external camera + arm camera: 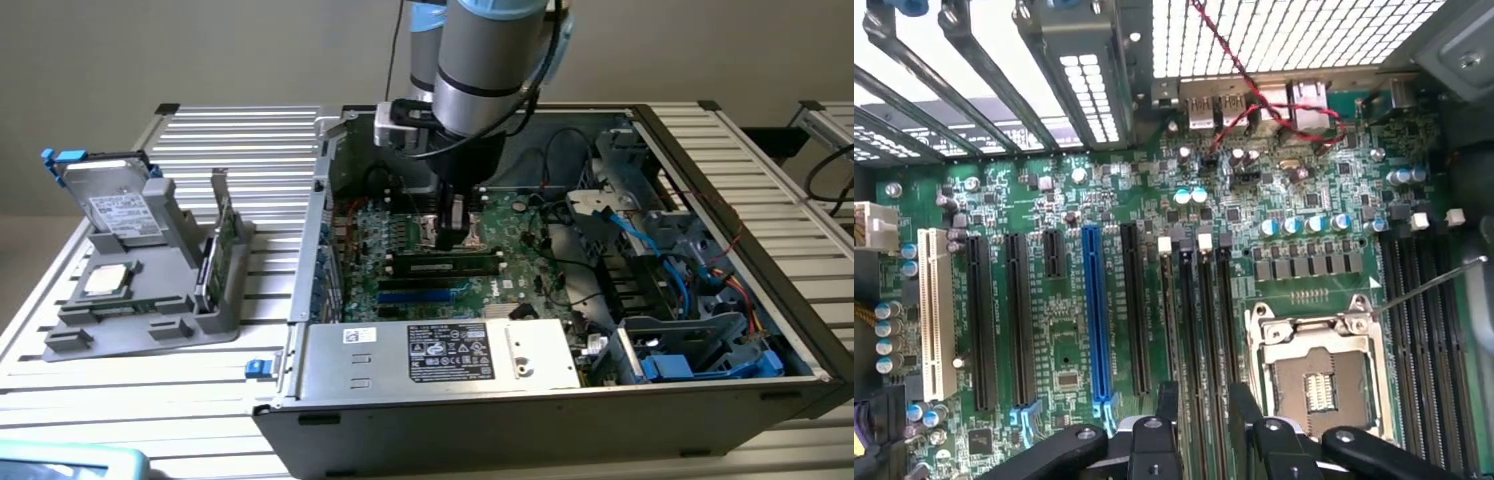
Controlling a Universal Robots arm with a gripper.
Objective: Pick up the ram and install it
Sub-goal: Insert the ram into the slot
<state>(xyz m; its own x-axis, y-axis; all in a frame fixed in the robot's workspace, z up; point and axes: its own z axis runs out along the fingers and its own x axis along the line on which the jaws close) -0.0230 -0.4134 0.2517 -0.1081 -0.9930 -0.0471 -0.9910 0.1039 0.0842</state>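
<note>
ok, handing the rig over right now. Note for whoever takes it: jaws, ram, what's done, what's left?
Gripper: jaws open with nothing between them, low over the black slots beside the CPU socket.
Ram: in the exterior view it sits in a motherboard slot, right by the gripper's tips, not held.
Done: the ram is off the table and in a slot inside the case.
Left: these views do not show whether it is pressed fully home or latched.
</note>
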